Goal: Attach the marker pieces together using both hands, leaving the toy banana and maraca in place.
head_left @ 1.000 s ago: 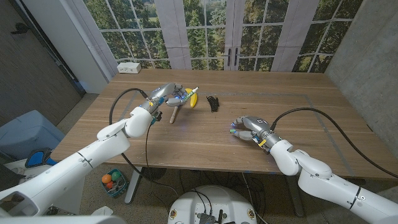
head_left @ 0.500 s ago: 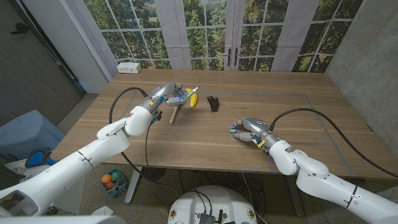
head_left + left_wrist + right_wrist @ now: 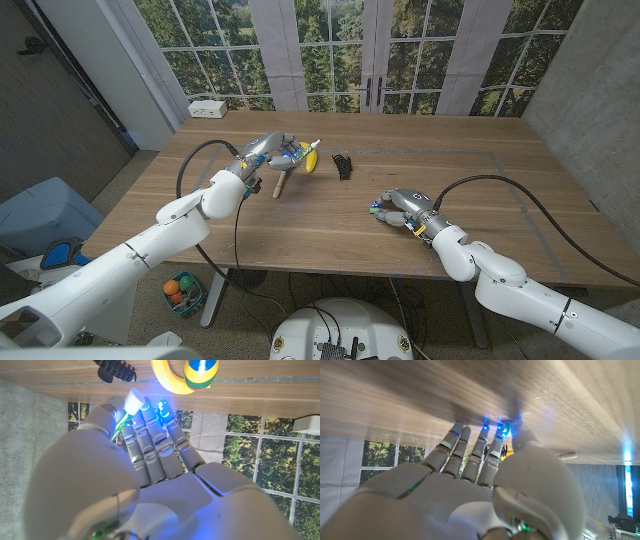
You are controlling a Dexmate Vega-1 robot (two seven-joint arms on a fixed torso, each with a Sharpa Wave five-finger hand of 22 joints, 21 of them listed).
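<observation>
Wooden table (image 3: 300, 215) holds everything. Left hand (image 3: 268, 152) pinches the white-tipped marker (image 3: 129, 405) just beside the toy banana (image 3: 310, 158) and maraca (image 3: 200, 371). Right hand (image 3: 397, 209) curls over a small marker piece (image 3: 372, 210) mid-table; its grip is unclear.

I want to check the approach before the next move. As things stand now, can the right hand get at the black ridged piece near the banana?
Probably yes. The black ridged piece lies alone on bare wood, beside the toy banana, and nothing lies between it and the right hand. That hand is still closing on a small piece, though.
</observation>
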